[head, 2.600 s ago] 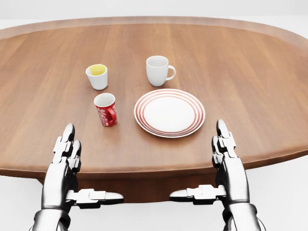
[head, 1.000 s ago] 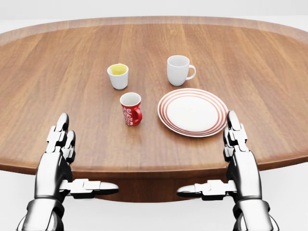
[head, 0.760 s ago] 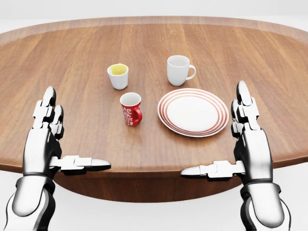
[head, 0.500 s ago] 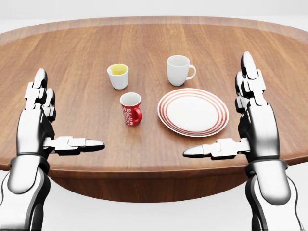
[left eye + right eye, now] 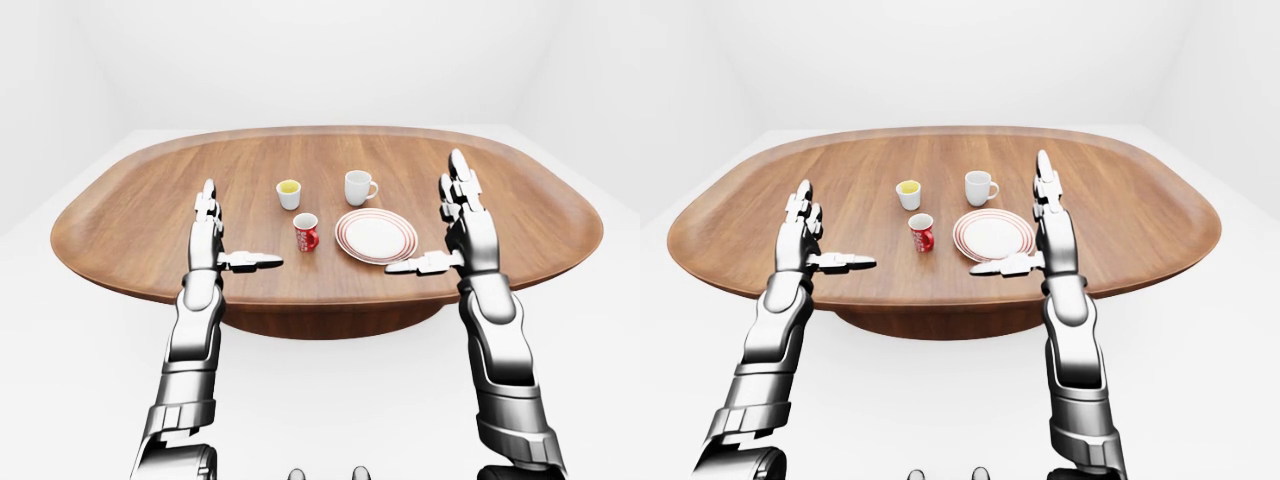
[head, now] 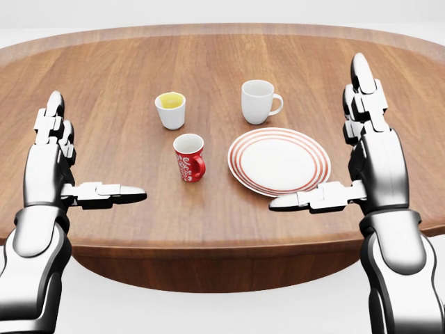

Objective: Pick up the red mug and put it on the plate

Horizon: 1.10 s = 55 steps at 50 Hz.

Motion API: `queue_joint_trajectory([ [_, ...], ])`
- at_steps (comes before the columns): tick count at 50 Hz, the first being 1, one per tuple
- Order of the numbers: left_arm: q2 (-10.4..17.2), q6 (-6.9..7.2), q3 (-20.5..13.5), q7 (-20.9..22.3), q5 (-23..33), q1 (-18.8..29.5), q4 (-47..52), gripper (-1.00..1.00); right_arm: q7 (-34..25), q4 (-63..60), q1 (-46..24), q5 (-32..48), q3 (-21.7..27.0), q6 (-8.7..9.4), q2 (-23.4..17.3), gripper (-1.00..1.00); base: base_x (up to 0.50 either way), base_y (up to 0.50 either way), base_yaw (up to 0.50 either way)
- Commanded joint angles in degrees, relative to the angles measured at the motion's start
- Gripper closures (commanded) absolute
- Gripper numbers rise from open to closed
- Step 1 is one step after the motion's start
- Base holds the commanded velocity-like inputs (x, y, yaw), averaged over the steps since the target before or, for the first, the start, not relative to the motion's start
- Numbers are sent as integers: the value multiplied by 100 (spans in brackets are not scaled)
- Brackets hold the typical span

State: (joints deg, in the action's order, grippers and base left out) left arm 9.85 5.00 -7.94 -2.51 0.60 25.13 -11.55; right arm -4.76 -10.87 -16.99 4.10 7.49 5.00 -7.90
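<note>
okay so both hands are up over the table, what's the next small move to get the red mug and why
Probably bring the left hand rightward and down toward the red mug. Both hands are open and empty, the mug stands upright and untouched left of the plate, and the right hand sits by the plate's near right edge.

Bright, even, diffuse light renders everything sharp, with only faint soft shadows on the wooden table [image 6: 222,62] beneath the crockery.
</note>
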Motion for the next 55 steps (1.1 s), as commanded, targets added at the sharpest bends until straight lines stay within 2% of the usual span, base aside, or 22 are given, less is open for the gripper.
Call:
queue_joint_trajectory([
  [1,27,0,-11,-26,9,58,-143,-100,-6,177,-120,-6,-6,0,-27,-100,0,0,0],
  [21,-23,0,39,-77,47,55,4,-100,-71,189,-86,92,-30,0,-30,-100,0,0,0],
  [55,-36,0,38,-60,82,13,19,-100,-140,48,-26,112,-6,0,-36,-100,19,0,0],
])
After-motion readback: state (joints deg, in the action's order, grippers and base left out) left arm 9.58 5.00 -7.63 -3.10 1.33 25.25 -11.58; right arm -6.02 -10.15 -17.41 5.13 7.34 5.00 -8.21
